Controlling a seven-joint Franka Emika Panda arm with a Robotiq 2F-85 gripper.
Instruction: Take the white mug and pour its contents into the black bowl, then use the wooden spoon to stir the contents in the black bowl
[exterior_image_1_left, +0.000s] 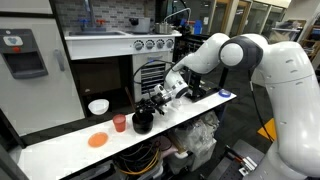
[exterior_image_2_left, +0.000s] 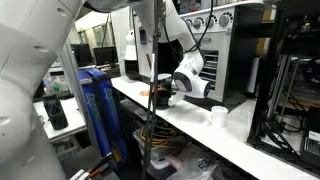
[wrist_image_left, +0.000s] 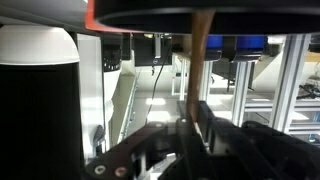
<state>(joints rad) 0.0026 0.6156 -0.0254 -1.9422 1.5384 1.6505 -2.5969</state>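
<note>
My gripper (exterior_image_1_left: 155, 103) hangs just above the black bowl (exterior_image_1_left: 143, 122) on the white counter; it also shows in an exterior view (exterior_image_2_left: 170, 92). In the wrist view, which stands upside down, the jaws (wrist_image_left: 193, 125) are shut on the brown handle of the wooden spoon (wrist_image_left: 198, 60), which reaches to the black bowl (wrist_image_left: 190, 12). I cannot see the spoon's tip or the bowl's contents. The white mug (exterior_image_1_left: 225, 95) stands upright and apart at the counter's other end, also seen in an exterior view (exterior_image_2_left: 218, 115).
A red cup (exterior_image_1_left: 120, 123) stands right beside the black bowl, with a flat orange disc (exterior_image_1_left: 97, 140) and a wider white bowl (exterior_image_1_left: 98, 106) beyond it. A toy kitchen unit (exterior_image_1_left: 110, 45) backs the counter (exterior_image_1_left: 190, 112). Cables and bags lie under the counter.
</note>
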